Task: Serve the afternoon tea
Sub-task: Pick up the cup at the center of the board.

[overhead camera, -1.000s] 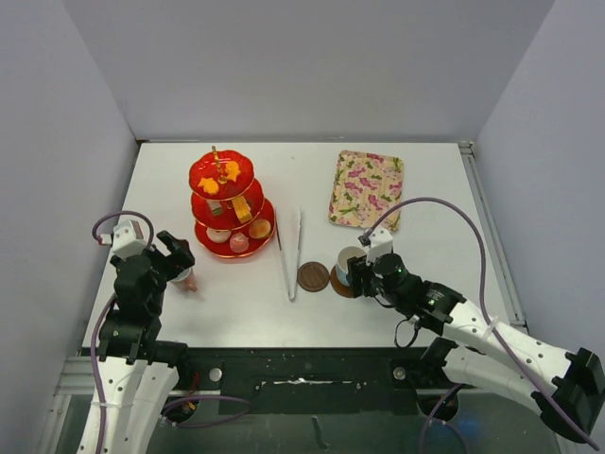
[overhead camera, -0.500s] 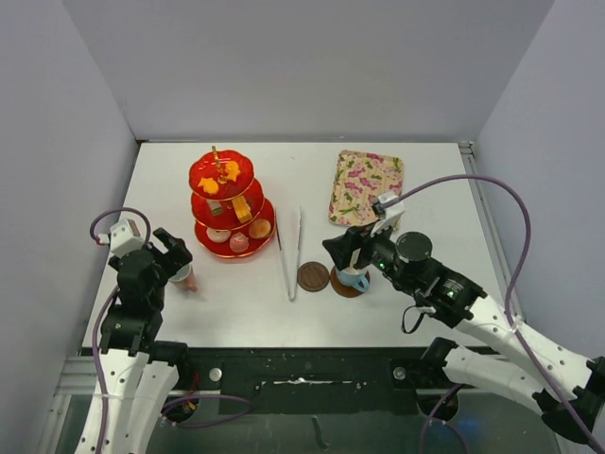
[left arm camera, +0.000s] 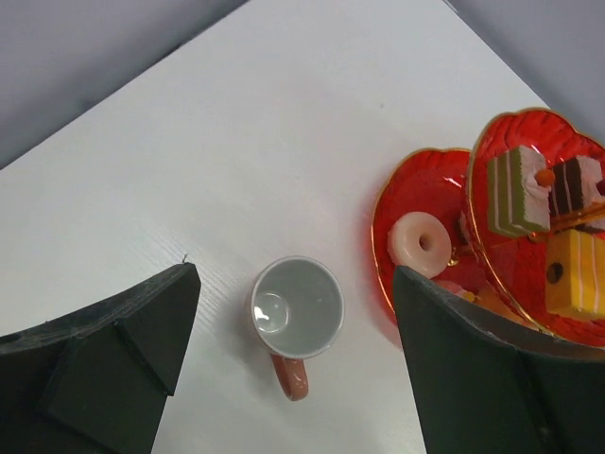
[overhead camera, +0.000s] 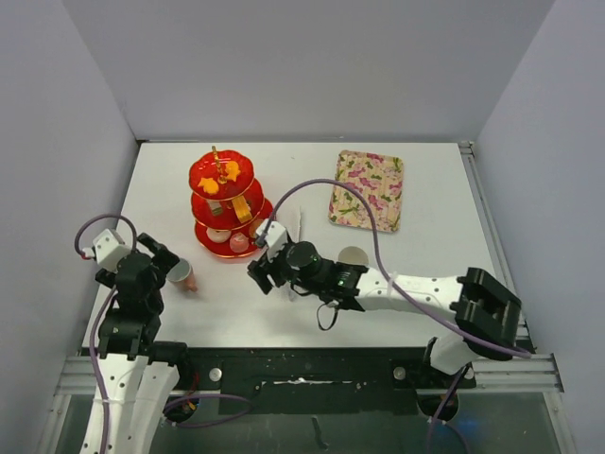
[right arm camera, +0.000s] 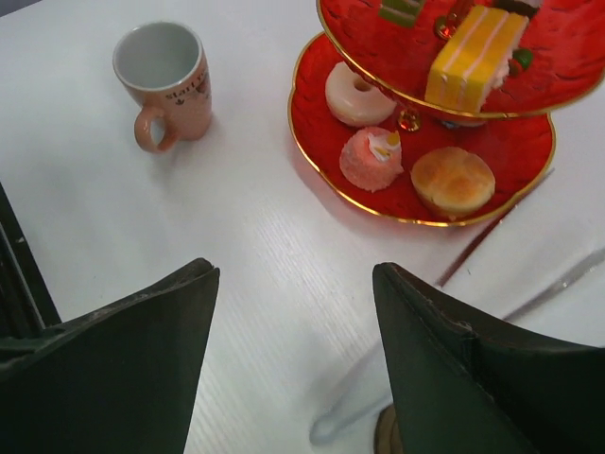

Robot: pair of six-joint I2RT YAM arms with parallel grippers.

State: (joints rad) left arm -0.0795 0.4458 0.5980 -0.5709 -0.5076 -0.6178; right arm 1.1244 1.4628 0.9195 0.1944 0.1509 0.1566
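The red three-tier stand [overhead camera: 227, 203] holds small cakes: a pink cake [right arm camera: 371, 156], a bun [right arm camera: 452, 180] and a doughnut [right arm camera: 354, 93] on its bottom tier [right arm camera: 321, 142]. The pink cup [overhead camera: 182, 274] stands upright and empty on the table left of the stand. My left gripper [left arm camera: 295, 274] hangs open above that pink cup [left arm camera: 296, 307], apart from it. My right gripper [overhead camera: 263, 270] is open and empty just in front of the stand. Behind the right arm shows the pale rim of the light-blue cup [overhead camera: 353, 255]. A brown saucer edge [right arm camera: 383, 440] peeks out at the bottom of the right wrist view.
White tongs [overhead camera: 296, 227] lie right of the stand, their near end under my right gripper [right arm camera: 295, 270]. A floral tray [overhead camera: 367, 189] lies at the back right. The right arm stretches across the table's front middle. Grey walls close in the table.
My right gripper opened off the light-blue cup on its saucer, rose, and swung left to the front of the stand. The left arm has hardly moved.
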